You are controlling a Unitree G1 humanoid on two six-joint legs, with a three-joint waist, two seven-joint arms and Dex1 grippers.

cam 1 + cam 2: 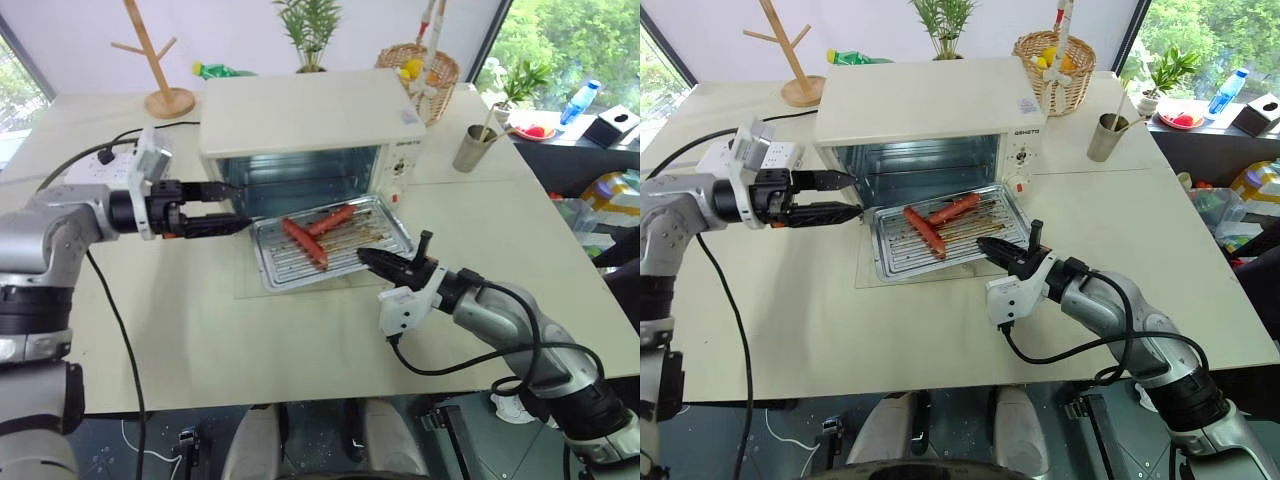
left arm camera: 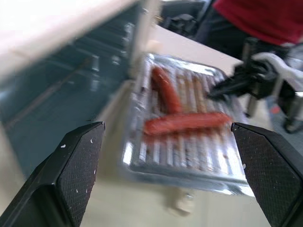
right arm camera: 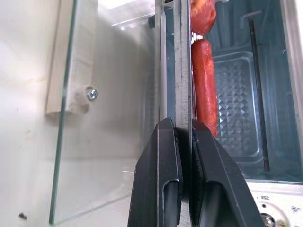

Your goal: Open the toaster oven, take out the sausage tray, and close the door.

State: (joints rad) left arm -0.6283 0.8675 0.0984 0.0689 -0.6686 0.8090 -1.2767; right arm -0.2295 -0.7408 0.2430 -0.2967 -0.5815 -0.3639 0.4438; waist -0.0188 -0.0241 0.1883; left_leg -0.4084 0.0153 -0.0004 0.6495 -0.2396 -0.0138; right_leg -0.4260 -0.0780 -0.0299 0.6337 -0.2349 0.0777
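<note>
Held above the lowered glass door (image 1: 262, 285) in front of the open toaster oven (image 1: 310, 125) on the desk (image 1: 500, 260): sausage tray (image 1: 335, 240). Pinching the tray's near rim between closed fingers: right end effector (image 1: 372, 259). Hovering fully spread and holding nothing at the oven's left front corner: left end effector (image 1: 228, 205).

1. In the left wrist view the sausage tray (image 2: 189, 156) and the oven's inside (image 2: 57, 109) are blurred, so the rack wires cannot be counted.
2. In the right wrist view the tray's rim (image 3: 182, 71) hides part of the sausages (image 3: 204, 80), and the upper one is cut off by the frame edge.
3. The lowered glass door (image 1: 300, 285) lies largely under the tray; its bar handle is hidden in the head views.
4. The oven's knob markings (image 1: 400, 168) are too small to read.
</note>
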